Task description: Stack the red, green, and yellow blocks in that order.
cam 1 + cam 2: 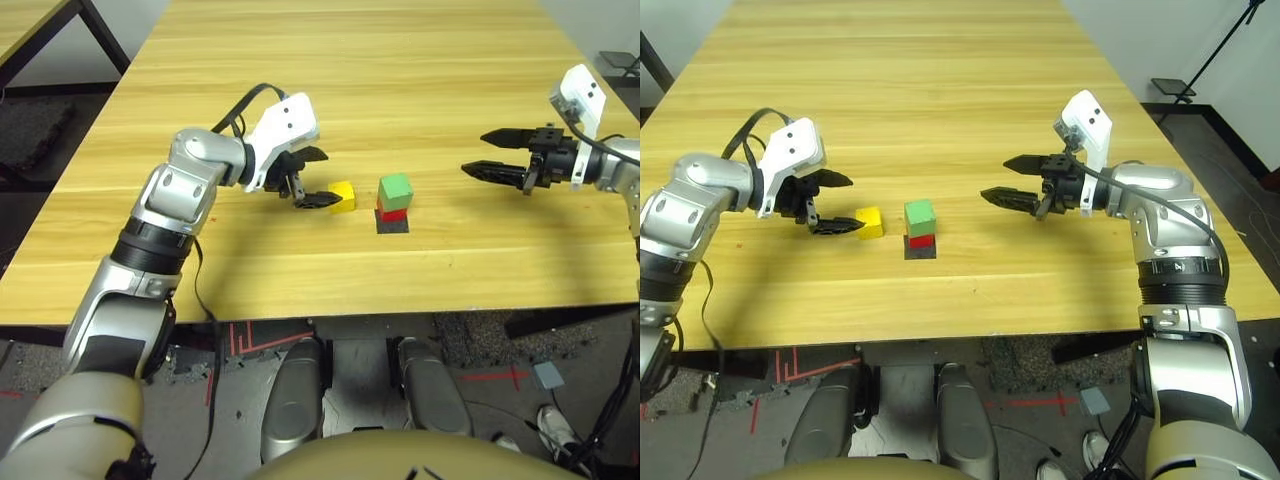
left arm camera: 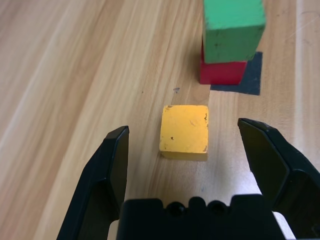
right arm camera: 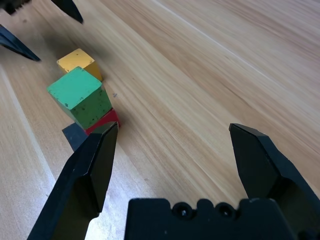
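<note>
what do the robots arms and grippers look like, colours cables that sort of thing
Both arms are glossy silver-grey shells with black bands at the joints. Each wrist carries a white angular camera housing. The left gripper and right gripper are matte black, each with two tapered, pointed fingers on a black base with small round holes. A thin black cable loops over the left wrist, and another runs along the right forearm.

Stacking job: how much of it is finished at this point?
Done: the green block sits on the red block, which rests on the black patch. In hand: nothing; the left gripper is open around the yellow block on the table. Left: grasp yellow, place it on green. The right gripper is open, apart.
</note>
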